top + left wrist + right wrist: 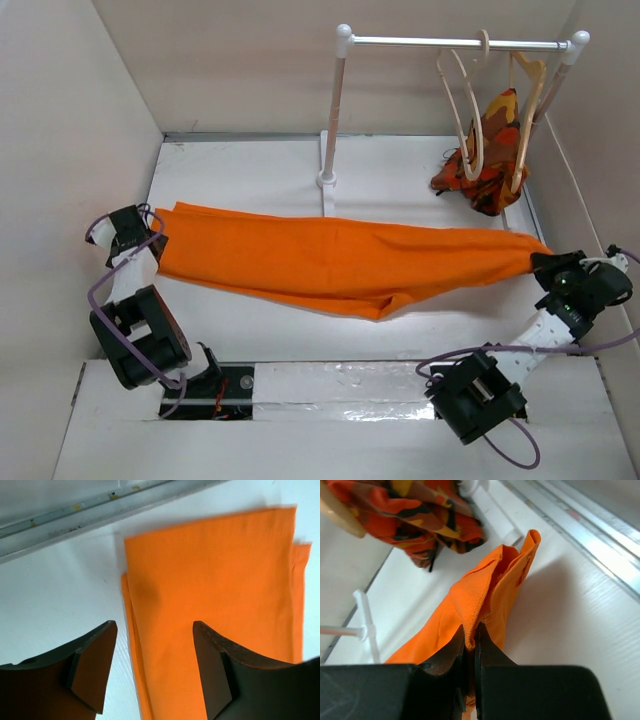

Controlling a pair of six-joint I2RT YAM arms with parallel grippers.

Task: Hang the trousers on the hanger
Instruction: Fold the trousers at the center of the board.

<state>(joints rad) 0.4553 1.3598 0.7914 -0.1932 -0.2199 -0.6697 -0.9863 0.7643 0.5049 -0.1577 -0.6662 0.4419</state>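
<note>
Lying across the white table (240,170), the orange trousers (340,262) stretched folded from left to right. The right gripper (470,636) was clenched on their right end, where the cloth was bunched and raised off the surface. The left gripper (154,627) stood released, fingers spread over the left end's edge and nothing held. The pale cream hanger (458,112) hung on the rail (455,42) at back right, beside a patterned garment (492,150) and apart from the trousers.

My left black two-finger gripper (150,228) sits at nine o'clock in the top view with its jaws spread wide, and the left arm (140,335) is stretched toward eleven o'clock. My right black two-finger gripper (470,632) is at three o'clock, pinched closed on the bright-orange cloth trousers (470,595), with the right arm (530,335) stretched toward two o'clock.
</note>
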